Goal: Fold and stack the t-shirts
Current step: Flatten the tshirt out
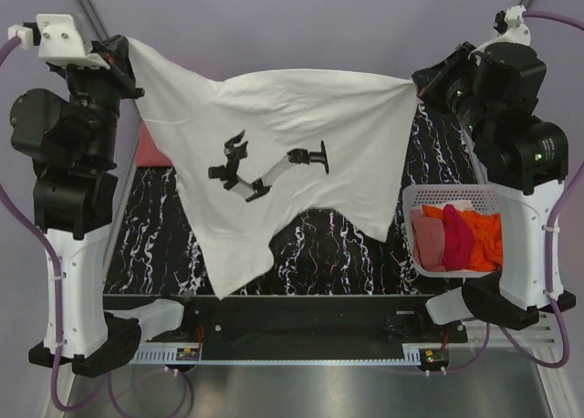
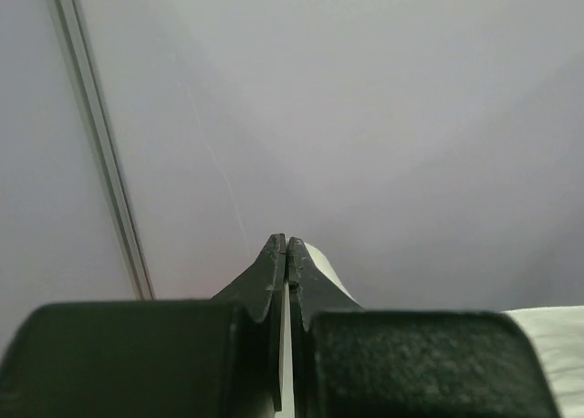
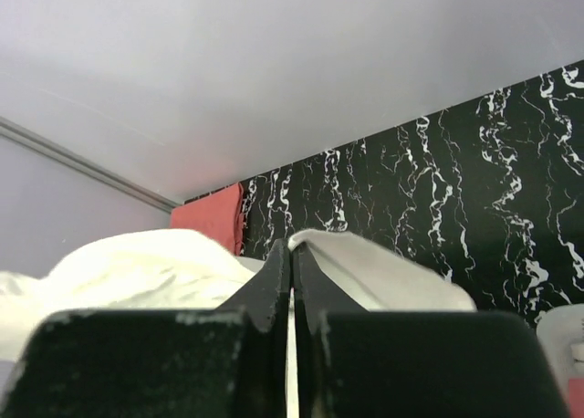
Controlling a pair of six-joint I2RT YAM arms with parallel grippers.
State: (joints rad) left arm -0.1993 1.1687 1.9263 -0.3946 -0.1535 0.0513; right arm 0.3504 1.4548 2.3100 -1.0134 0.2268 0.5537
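From above, the white t-shirt [image 1: 292, 117] hangs in the air over the far half of the tabletop [image 1: 347, 245], stretched by one edge between the left end effector [image 1: 128, 55] and the right end effector [image 1: 418, 85], each pressed together on a corner of cloth. The taut edge, its long axis, runs from the left side to the right side. The body drapes toward the near edge, with one long point falling near-left. I cannot tell which end is the collar. The right flap hangs just beside the basket [image 1: 411, 197] of pink and orange t-shirts [image 1: 456, 240] and could snag its rim when lowered. The low point could touch down first and bunch. A salmon-pink t-shirt [image 1: 151, 149] lies by the far-left edge. In the left wrist view, the left end effector [image 2: 287, 246] is closed on only a thin sliver of white t-shirt [image 2: 321, 261], so a tug could pull it free. In the right wrist view, the right end effector [image 3: 291, 250] pinches a fuller fold of white t-shirt [image 3: 137, 263], which looks safer, above the tabletop [image 3: 411, 190].
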